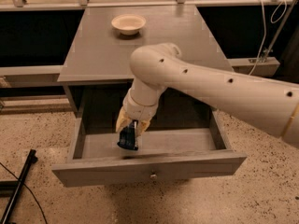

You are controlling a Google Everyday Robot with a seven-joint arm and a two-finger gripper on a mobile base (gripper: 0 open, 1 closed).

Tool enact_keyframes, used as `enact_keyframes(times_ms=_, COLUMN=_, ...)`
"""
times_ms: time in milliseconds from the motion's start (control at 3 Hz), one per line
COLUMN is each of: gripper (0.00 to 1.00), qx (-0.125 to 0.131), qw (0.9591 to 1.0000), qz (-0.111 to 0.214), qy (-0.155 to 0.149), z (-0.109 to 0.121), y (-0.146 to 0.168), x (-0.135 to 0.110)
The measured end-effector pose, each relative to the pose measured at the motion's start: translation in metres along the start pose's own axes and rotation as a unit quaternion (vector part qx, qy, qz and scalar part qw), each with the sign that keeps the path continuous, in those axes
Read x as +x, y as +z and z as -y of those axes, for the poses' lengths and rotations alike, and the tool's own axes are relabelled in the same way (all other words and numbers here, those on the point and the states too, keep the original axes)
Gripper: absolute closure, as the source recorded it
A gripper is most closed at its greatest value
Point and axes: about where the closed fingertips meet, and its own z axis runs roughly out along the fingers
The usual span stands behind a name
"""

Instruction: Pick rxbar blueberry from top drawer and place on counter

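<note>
The top drawer point(149, 166) of the grey cabinet stands pulled open, with a small round knob on its front panel. My gripper point(131, 127) hangs over the drawer's left-middle, pointing down, and is shut on the rxbar blueberry point(128, 138), a dark blue bar with white lettering. The bar hangs upright from the fingers, lifted just above the drawer floor. The counter point(145, 41) is the grey top of the cabinet, behind and above the gripper.
A cream bowl point(128, 24) sits on the counter near its far edge. My white arm crosses from the right over the drawer's right half. A black pole point(16, 190) lies on the speckled floor at the lower left. A white cable hangs at the upper right.
</note>
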Motion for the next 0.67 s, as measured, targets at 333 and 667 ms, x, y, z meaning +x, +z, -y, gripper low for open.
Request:
enact_keyframes(times_ms=333, gripper=1.0, qx=0.036, qw=0.9989, qz=-0.023, qy=-0.018, z=0.002, y=-0.075, x=0.005)
enact_keyframes(times_ms=667, gripper=1.0, qx=0.02, qw=0.9979, qz=-0.06, qy=-0.01, z=0.01, y=-0.146, x=0.029)
